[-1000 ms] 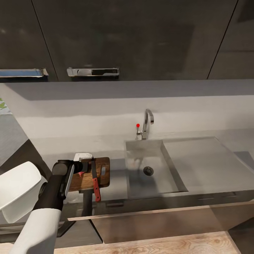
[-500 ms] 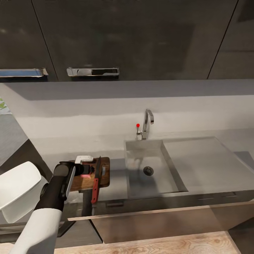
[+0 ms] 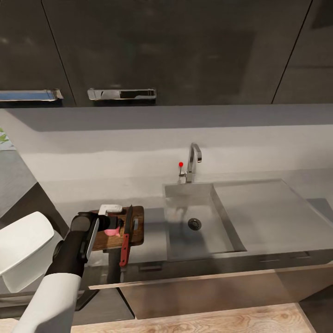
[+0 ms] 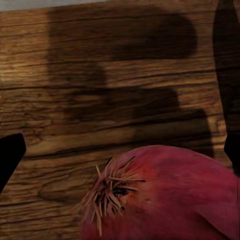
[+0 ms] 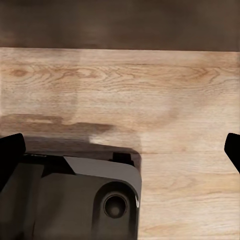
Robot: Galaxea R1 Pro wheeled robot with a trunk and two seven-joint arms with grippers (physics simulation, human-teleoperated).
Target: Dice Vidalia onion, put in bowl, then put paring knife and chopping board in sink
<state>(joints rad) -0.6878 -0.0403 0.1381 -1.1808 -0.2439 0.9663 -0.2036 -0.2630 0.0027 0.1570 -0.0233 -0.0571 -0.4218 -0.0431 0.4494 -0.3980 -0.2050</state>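
Observation:
The Vidalia onion (image 4: 165,197), reddish-pink with a hairy root end, lies on the brown wooden chopping board (image 4: 100,75). My left gripper (image 4: 120,152) hovers just over it, open, one black fingertip on each side. In the head view the left gripper (image 3: 112,222) sits above the chopping board (image 3: 136,233), with the onion (image 3: 111,230) under it. The paring knife (image 3: 124,245) lies across the board's right part, its red handle over the counter's front edge. The sink (image 3: 180,231) stands to the right. A white bowl (image 3: 23,249) is at the far left. My right gripper (image 5: 120,150) is open.
A chrome faucet (image 3: 194,162) with a red dot rises behind the basin, and a flat drainboard (image 3: 263,212) lies to its right. Dark wall cabinets (image 3: 162,51) hang overhead. The right wrist view looks down on the wooden floor (image 5: 150,90) and a dark part of the robot (image 5: 75,200).
The knife has swung, its blade tip now leaning right and its handle left. My left gripper has shifted slightly over the board, and more of the onion shows.

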